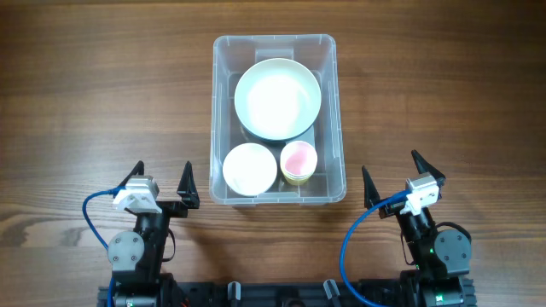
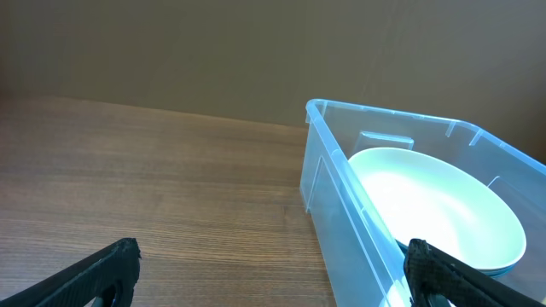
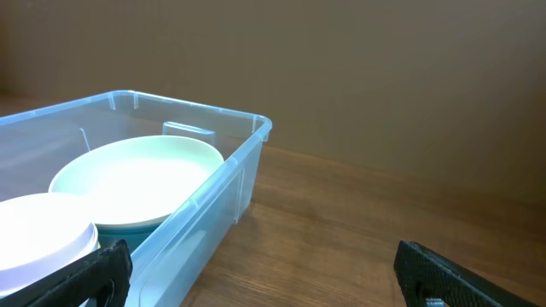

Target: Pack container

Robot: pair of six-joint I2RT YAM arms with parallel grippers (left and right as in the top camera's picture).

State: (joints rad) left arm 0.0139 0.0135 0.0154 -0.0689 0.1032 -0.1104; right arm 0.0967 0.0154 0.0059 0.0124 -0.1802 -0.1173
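The clear container [image 1: 221, 102] stands at the table's middle. Inside it lie a large pale bowl [image 1: 278, 98] at the far end, a smaller white bowl [image 1: 250, 168] at the near left, and a pink cup [image 1: 299, 160] at the near right. The container also shows in the left wrist view [image 2: 341, 205] and the right wrist view [image 3: 213, 192]. My left gripper [image 1: 163, 183] is open and empty, near and to the left of the container. My right gripper [image 1: 397, 175] is open and empty, near and to the right of it.
The wooden table [image 1: 102, 102] spreads to both sides of the container. The arm bases sit at the near edge, with blue cables looping beside each.
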